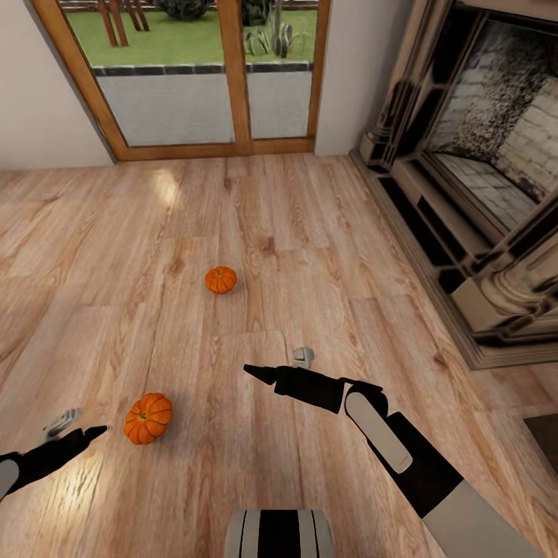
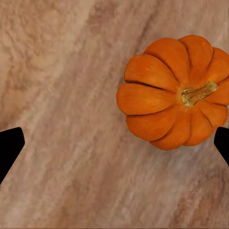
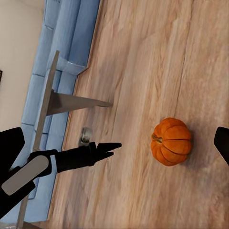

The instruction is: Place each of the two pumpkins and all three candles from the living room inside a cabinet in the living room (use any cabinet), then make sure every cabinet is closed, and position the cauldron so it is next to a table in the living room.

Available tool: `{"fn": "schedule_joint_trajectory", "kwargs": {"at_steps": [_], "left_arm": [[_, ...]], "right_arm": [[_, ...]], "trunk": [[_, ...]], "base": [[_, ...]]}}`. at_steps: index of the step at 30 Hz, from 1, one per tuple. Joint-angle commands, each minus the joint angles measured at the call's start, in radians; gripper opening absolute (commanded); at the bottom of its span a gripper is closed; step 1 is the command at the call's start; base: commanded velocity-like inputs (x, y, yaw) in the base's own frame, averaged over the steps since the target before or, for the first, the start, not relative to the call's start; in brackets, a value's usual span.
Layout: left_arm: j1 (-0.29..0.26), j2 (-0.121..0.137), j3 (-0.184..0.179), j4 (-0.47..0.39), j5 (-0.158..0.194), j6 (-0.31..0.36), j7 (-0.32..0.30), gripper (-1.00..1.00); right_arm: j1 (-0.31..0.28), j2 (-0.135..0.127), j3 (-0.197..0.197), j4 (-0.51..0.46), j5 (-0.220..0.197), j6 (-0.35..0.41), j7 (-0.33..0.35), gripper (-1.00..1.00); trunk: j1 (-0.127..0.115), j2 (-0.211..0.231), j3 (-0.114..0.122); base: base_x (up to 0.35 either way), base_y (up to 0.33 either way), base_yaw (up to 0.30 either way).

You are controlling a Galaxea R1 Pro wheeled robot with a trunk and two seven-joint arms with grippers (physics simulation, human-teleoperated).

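Pumpkins, 2 of them, sat on the wood floor point(image 1: 325, 232): the near one point(image 1: 148, 418) just beside the left gripper point(image 1: 97, 430), whose fingers point(image 2: 9, 148) were spread wide and empty, probably lining up a grasp. The far one point(image 1: 221, 280) lay ahead. The right gripper point(image 1: 252, 370) stood open and empty.

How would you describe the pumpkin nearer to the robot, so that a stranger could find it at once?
Start from the glass patio door and come down the wooden floor toward the robot. Past the first pumpkin lies the nearer pumpkin, just beside the left tool. It looks larger in the head view than the other.
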Motion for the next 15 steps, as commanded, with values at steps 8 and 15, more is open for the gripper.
{"fn": "schedule_joint_trajectory", "kwargs": {"at_steps": [8,15], "left_arm": [[0.0,-0.033,-0.001,0.053,-0.002,-0.098,0.035,1.0],[-0.004,-0.043,-0.003,0.058,0.001,-0.102,0.099,1.0]], "right_arm": [[0.0,-0.001,0.001,0.0,-0.004,0.003,0.0,1.0],[0.0,0.002,0.001,0.0,-0.002,0.003,0.0,1.0]], "trunk": [[0.0,0.0,-0.001],[0.0,0.0,-0.001]], "base": [[0.0,0.0,0.0],[0.0,0.0,0.0]]}}
